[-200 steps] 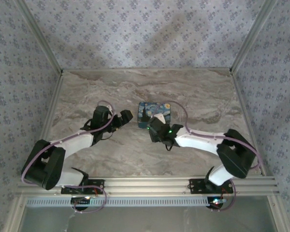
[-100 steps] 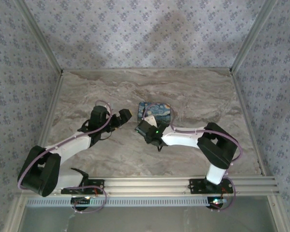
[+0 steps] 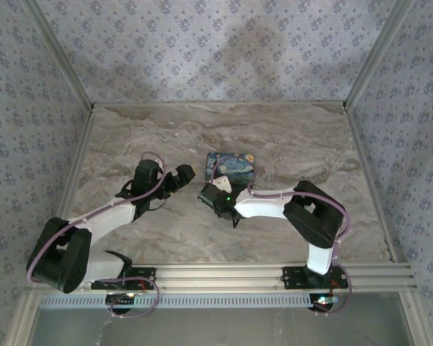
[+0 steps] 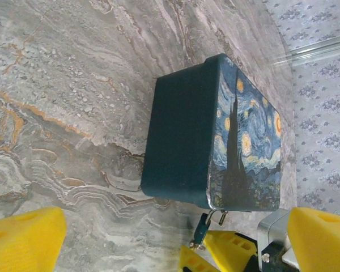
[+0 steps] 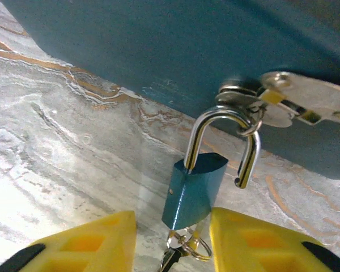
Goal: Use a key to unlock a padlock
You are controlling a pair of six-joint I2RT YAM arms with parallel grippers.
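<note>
1. The left hand (image 3: 185, 173) hovers low over the desk (image 3: 130, 137), just left of the box. Its yellow fingers (image 4: 22, 241) stand wide apart with nothing between them.
2. The padlock (image 5: 194, 190) hangs near the middle of the box's near side, with its shackle (image 5: 221, 122) hooked through the hasp (image 5: 294, 105). One shackle leg is out of the blue body, so I judge the lock already released. The key (image 5: 170, 262) sits under the body on its ring (image 5: 188, 247).
3. The lock looks small, rigid and dense for its size. Its painted sides are smooth and probably slippery, and it swings freely on the hasp. The flat faces of the body look like the best hold. The key is thin and needs a firm pinch on its flat head.
4. The right hand (image 5: 171, 226) is partly open. Its fingers straddle the lock's lower end and the key, and as far as I can tell they are not clamped on either.
5. The box (image 3: 231, 165), painted with a starry night, rests on the desk. It may be light enough to slide if the lock is tugged, so bracing it could help.
</note>
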